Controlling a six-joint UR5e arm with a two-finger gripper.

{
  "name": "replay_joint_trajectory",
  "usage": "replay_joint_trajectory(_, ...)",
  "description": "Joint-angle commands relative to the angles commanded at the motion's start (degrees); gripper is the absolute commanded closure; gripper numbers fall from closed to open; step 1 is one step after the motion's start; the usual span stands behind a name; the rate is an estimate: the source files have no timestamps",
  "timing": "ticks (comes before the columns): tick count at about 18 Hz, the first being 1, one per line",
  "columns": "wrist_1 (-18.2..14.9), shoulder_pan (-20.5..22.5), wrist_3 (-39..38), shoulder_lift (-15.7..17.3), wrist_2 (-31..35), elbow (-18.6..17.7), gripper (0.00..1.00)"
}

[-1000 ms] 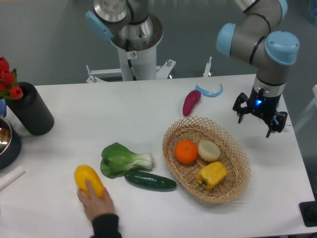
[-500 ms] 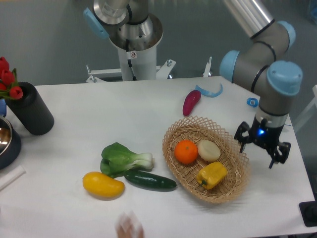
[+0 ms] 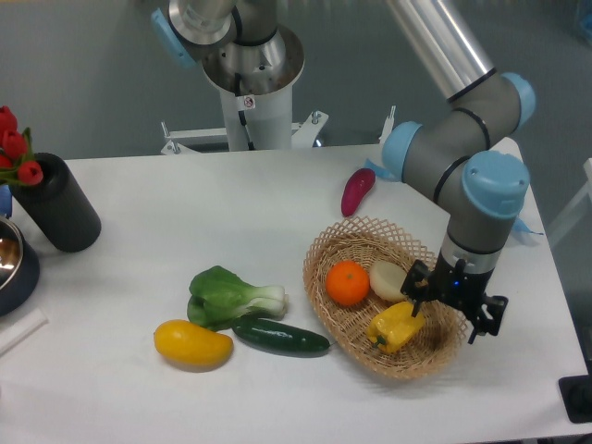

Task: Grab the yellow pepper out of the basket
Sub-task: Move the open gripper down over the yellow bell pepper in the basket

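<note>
Low in the right part of the frame, the basket [image 3: 344, 242] sits on the white counter [image 3: 185, 213]. The yellow pepper [image 3: 395, 326] lies in its near right part, long axis running lower left to upper right. The end effector [image 3: 450, 305] hangs over the basket's right side, pointing down, its fingers spread wide and holding nothing, one finger [image 3: 418, 294] just above the pepper's upper-right end. Behind, the arm climbs toward the frame's top.

The pincer [image 3: 452, 308] hangs spread over the basket [image 3: 326, 242] (beside the yellow pepper [image 3: 392, 327]).
</note>
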Motion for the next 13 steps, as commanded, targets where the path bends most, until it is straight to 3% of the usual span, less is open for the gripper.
replay_joint_trajectory(7,-1.32,-1.58,-0.62,1.93,0.09,-3.52,0.00)
replay_joint_trajectory(13,-1.06,-1.93,-0.53,1.06,2.28,-3.44,0.00)
